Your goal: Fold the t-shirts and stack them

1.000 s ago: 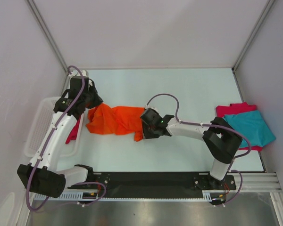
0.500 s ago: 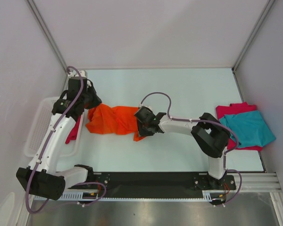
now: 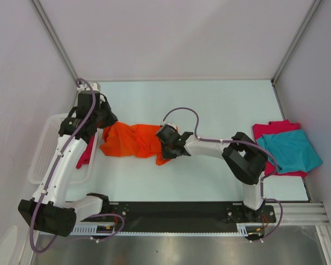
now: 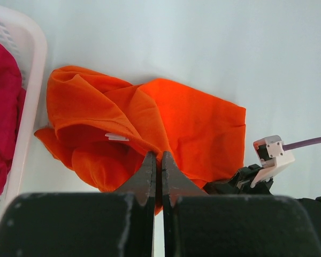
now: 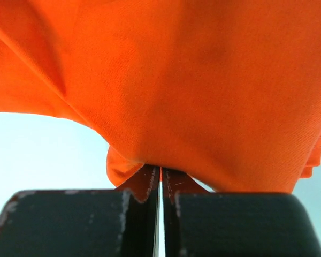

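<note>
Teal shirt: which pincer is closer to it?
Right. The right pincer sits mid-table pinching the orange shirt, well left of the teal shirt; the left pincer pinches its other end, farther left.

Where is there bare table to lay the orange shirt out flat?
The far half of the table, between the orange t-shirt and the back wall, is bare. A narrower bare strip runs between the shirt and the black base rail. Crowded: the left edge by the basket, the right edge with the teal t-shirt on a crimson t-shirt.
</note>
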{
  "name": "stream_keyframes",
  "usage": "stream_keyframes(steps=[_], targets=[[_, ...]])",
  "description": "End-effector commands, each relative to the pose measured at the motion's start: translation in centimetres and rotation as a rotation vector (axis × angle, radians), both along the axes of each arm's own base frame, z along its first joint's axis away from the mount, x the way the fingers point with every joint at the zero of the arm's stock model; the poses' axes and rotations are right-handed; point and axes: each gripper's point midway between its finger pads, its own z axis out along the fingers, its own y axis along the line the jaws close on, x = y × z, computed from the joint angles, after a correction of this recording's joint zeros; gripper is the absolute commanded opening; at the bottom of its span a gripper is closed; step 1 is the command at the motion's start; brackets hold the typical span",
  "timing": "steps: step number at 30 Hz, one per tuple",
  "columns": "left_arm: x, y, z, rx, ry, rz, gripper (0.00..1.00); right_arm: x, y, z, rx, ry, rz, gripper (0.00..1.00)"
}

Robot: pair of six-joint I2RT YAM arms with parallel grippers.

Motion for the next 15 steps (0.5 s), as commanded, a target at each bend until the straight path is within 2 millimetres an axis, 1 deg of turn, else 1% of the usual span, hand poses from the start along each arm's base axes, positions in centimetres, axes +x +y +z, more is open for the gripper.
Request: stream_keyframes(steps=[1,4,5,7,8,10,12,13,15], targets=[[0.2,0.2,1.5,-0.003,-0.061,-0.002,0.0,1.3,0.3,3.3,0.025,-0.128,-0.009,0.0],[0.3,0.2,1.1,-0.003,-0.056,-0.003,0.0,1.6,-0.5,4.1,-0.013,-0.183,-0.03,0.0],[0.3,0.2,1.2,-0.005,-0.059,-0.002,0.0,1.7,-0.8,4.8,-0.026,-0.219,-0.044,0.0],[0.3,0.2,0.9,-0.003,-0.053,-0.004,0.0,1.5,-1.0,5.5,-0.038,-0.253,-0.049,0.0],[0.4,0.3,1.0,-0.004,-0.056,-0.001,0.0,1.8,-1.3,6.3,-0.043,-0.284,-0.063,0.0],[0.3,0.2,0.7,-0.005,-0.051,-0.003,0.0,1.3,-1.2,6.9,-0.051,-0.312,-0.06,0.0],[0.4,0.1,0.7,-0.008,-0.051,-0.005,0.0,1.3,-1.8,7.8,-0.069,-0.348,-0.08,0.0],[0.4,0.2,0.5,-0.006,-0.047,-0.004,0.0,1.3,-2.0,8.0,-0.074,-0.358,-0.088,0.0],[0.4,0.1,0.5,-0.011,-0.05,-0.007,0.0,1.5,-3.0,8.5,-0.095,-0.382,-0.112,0.0]])
